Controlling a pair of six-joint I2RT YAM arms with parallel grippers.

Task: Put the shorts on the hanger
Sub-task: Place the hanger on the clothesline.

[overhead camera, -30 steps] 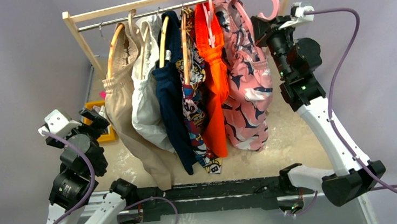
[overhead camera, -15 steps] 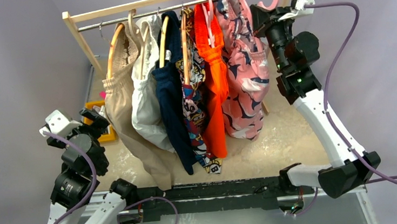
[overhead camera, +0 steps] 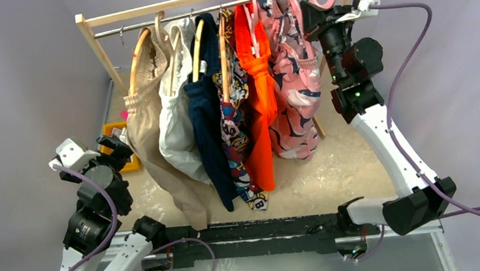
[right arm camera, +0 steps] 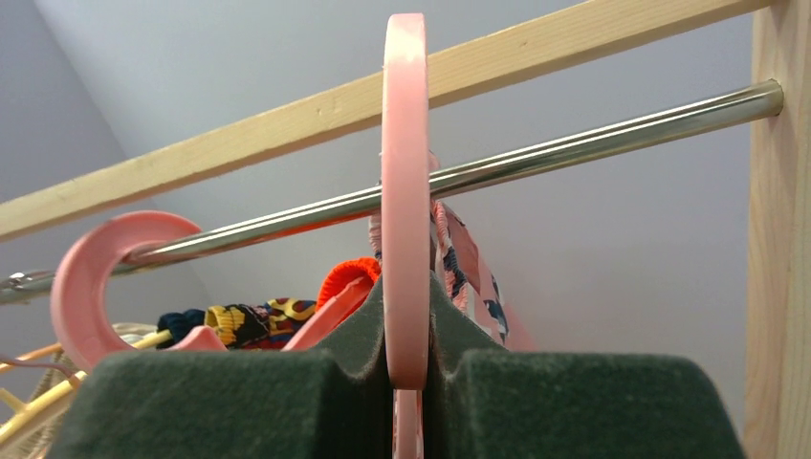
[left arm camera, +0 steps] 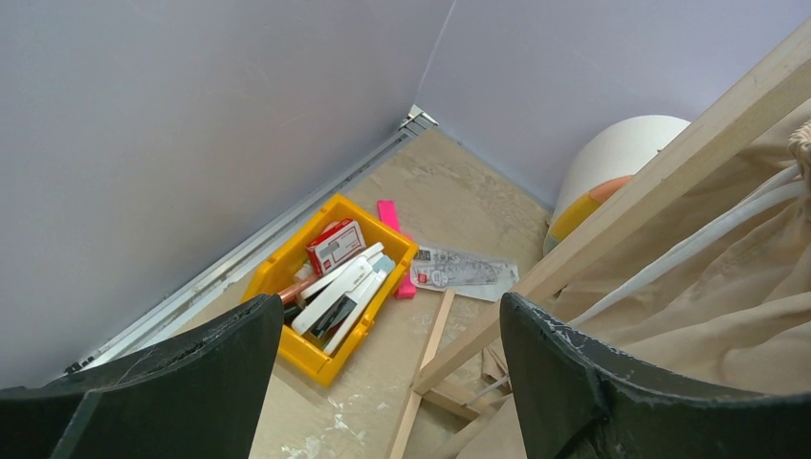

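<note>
Right gripper (right arm camera: 406,368) is clamped on the hanger (right arm camera: 405,191) hook by the rail (right arm camera: 593,139), with the shorts (overhead camera: 295,85) hanging beneath. Left gripper (left arm camera: 387,382) gapes wide and empty, well below the rail.

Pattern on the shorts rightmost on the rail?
The shorts are pink with navy-and-white swirls; the top view shows them best.

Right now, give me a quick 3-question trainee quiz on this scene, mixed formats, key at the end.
1. True or false: the right gripper is shut on the hanger.
2. In the top view, the shorts hang on the rack: A leftmost, B in the middle, C rightmost of the garments.
3. Fill in: the left gripper, facing the yellow bin, is ___.
Key: 1 true; 2 C; 3 open.
</note>
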